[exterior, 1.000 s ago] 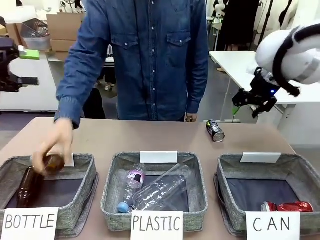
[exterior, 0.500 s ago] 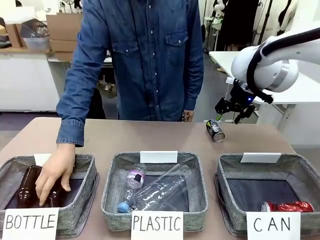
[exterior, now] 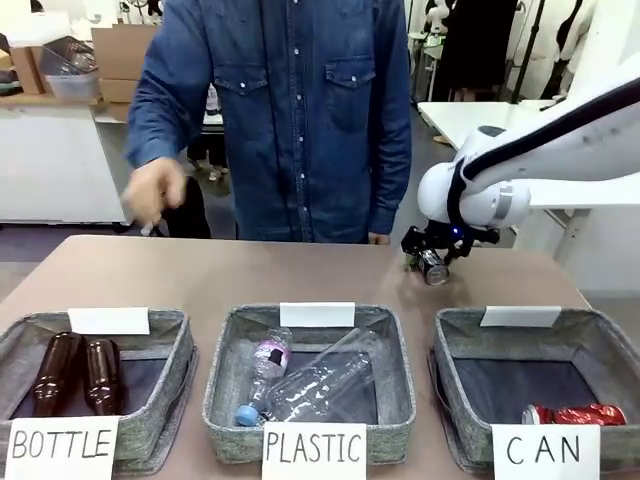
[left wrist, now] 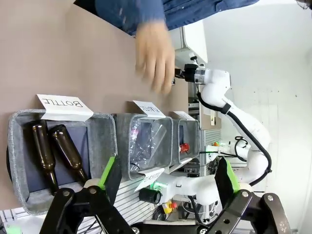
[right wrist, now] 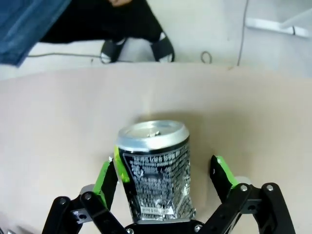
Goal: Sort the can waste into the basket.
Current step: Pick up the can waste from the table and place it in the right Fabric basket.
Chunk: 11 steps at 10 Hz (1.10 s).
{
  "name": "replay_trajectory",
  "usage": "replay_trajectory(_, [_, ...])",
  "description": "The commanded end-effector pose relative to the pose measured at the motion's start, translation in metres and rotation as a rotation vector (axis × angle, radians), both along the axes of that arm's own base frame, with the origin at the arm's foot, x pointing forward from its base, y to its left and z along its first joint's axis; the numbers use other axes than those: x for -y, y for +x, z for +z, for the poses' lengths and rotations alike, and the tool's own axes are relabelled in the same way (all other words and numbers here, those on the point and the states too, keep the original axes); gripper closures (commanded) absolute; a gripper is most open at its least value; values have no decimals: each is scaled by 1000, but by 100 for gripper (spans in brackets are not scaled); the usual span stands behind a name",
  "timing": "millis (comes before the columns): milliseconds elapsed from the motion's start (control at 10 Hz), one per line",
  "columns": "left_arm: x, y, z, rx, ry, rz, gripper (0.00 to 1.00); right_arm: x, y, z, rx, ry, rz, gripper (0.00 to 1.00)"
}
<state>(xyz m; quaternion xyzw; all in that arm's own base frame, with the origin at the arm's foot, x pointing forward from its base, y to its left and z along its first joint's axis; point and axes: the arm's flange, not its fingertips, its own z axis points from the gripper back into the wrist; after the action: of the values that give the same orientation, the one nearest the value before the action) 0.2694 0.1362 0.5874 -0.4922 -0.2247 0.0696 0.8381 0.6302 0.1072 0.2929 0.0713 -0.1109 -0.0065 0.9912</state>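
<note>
Right pincer (right wrist: 163, 183) spread wide around black can (right wrist: 155, 168) lying on table (right wrist: 58, 126), fingers not yet gripping, left pincer (left wrist: 168, 178) wide, empty

"BOTTLE" sign (exterior: 60, 448) on left basket, "PLASTIC" sign (exterior: 314, 448) on middle basket, "CAN" sign (exterior: 545, 450) on right basket

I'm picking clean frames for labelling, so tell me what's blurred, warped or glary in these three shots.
Front view: the person's raised hand is motion-blurred; baskets and signs are sharp. Left wrist view: the hand smears too, and wide-angle distortion bends the table edge and the far arm. Right wrist view: the black can between the open right tool's pads is crisp, with glare on its silver top and a soft shadow behind it.
</note>
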Motion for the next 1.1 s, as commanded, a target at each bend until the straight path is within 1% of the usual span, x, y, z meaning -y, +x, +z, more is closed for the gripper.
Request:
replay_trajectory(0, [0, -2, -1, 10, 11, 6, 0, -3, 7, 6, 11, -52, -40, 0])
replay_trajectory(400, [0, -2, -1, 10, 11, 6, 0, -3, 5, 7, -4, -68, -28, 0])
replay_trajectory(500, [0, -2, -1, 10, 11, 6, 0, -3, 3, 7, -7, -75, -19, 30])
replay_trajectory(600, [0, -2, -1, 10, 11, 6, 0, -3, 3, 7, -15, -81, -14, 57])
replay_trajectory(700, [0, -2, -1, 10, 11, 6, 0, -4, 2, 7, -17, -81, -13, 87])
replay_trajectory(800, [0, -2, -1, 10, 11, 6, 0, -4, 2, 7, -17, -80, -14, 100])
replay_trajectory(1000, [0, -2, -1, 10, 11, 6, 0, -5, 2, 8, -19, -86, -11, 100])
